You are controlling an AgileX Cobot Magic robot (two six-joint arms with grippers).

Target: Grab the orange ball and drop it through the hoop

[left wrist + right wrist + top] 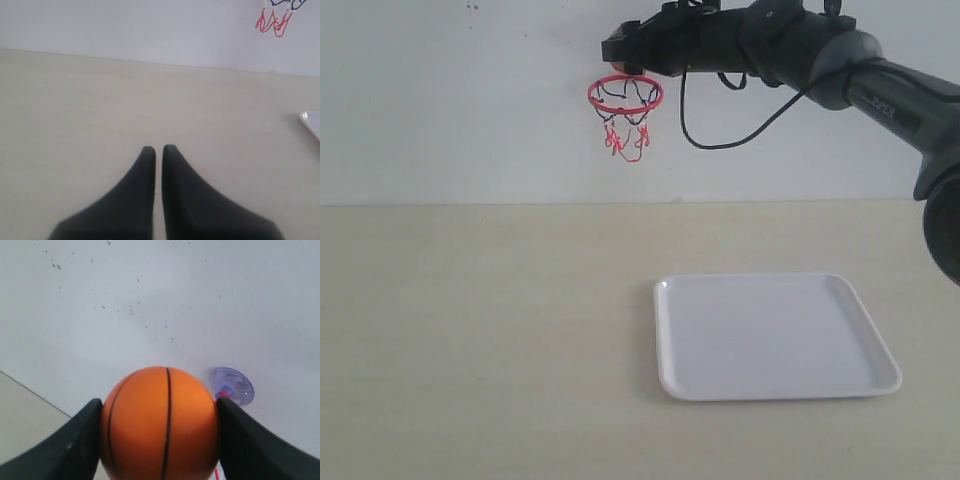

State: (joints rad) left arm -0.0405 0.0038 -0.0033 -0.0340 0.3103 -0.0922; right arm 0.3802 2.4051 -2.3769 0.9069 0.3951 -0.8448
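- The worktop (470, 330) is pale and plain; the wall rises straight from its far edge.
- The right arm (880, 95) reaches in from the right side, high over the far edge, toward the wall.
- A white tray (665, 340) lies flat right of the middle, toward the near edge, with nothing in it.
- The hoop (625, 109) is mounted on the wall above the far edge, about midway along it, with its net hanging slack.
- The orange ball (160, 420) is in the air, right above the ring and close to the wall. It looks light and a little springy, with a smooth round skin that could roll out of an off-centre pinch.
- The best hold is across its widest girth, one pad on each side, as it is held here.
- It looks about half as wide as the ring, so it probably only has to be roughly centred over the ring before letting go.
- The right claw (623, 55) is clamped on the ball, its fingers (75, 445) spread to the ball's width.
- The left claw (159, 150) hangs low over bare worktop, its tips nearly together and holding nothing.
- The clear suction mount (231, 386) sticks to the wall just beside the ball.
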